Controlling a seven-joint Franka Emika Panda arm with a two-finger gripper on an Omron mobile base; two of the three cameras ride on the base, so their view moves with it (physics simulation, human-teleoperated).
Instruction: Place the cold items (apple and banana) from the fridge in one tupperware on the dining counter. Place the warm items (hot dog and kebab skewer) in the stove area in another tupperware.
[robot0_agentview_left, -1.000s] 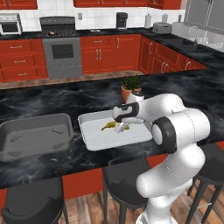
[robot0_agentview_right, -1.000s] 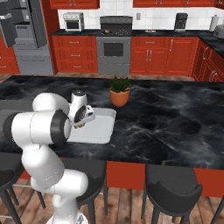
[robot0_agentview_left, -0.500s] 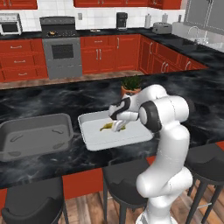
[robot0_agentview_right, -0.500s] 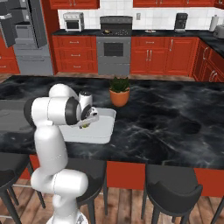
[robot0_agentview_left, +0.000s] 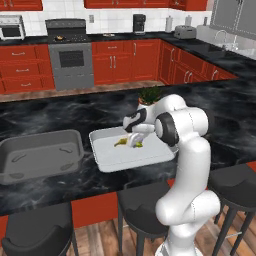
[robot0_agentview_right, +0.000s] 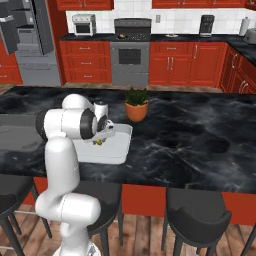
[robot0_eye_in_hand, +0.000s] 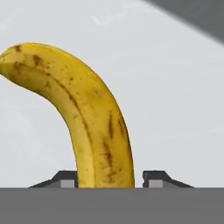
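The pincer (robot0_agentview_left: 131, 141) is low inside the white tupperware (robot0_agentview_left: 115, 160) on the worktop (robot0_agentview_left: 60, 115). Its tips sit spread beside the banana (robot0_eye_in_hand: 87, 113), with small gaps. Best to open wide, then lift straight up.

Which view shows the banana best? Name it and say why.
The hand view: the banana shows close up against the pale tupperware floor, spots and all. The left base view gives a small yellow sliver beside the gripper; the right base view, a speck.

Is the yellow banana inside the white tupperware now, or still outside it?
Inside. The spotted yellow banana lies on the floor of the shallow white tupperware, within its rim.
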